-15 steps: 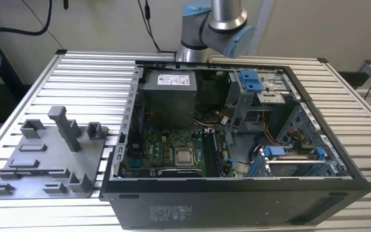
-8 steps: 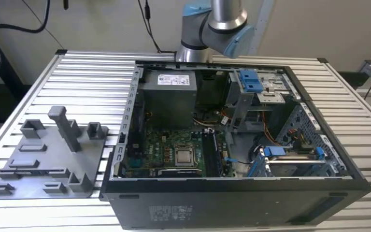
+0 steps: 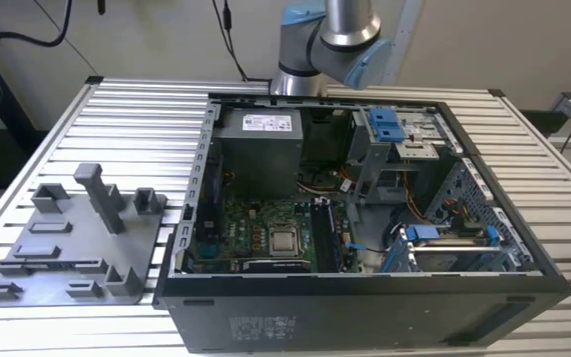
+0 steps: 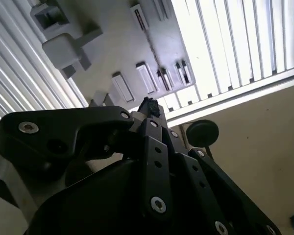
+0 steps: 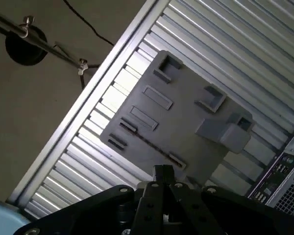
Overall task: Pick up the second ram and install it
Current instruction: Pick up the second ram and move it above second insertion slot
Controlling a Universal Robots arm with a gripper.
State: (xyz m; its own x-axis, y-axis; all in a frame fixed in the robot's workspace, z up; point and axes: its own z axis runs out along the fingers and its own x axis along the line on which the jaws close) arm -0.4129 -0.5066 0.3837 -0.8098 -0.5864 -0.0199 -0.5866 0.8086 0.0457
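Jaws: pressed together, nothing pinched. In both wrist views the fingertips meet in one narrow point with no board between them.

Position: the jaws hang high over the grey fixture plate, well apart from it and pointing down at it. The arm stands at the far edge of the desk in the exterior view. Judgement: a hover station above the pick-up fixture, chosen so the plate's slots lie under the tool.

Second ram: not in the jaws. A thin dark strip runs along the plate's long slot. It could be the stick standing on edge, but I cannot tell.

Fixture plate: flat on the desk, just beside the computer case, on the exterior view's left. Its upright blocks and pockets are probably there to hold parts at fixed, repeatable spots.

Case: lies on its side with the panel off, so the motherboard faces up. The memory slots are therefore open to a straight-down approach. How many slots are filled: cannot tell.

Status (judgement): the stick is not grasped, and the pictures show no sign that it has been installed.
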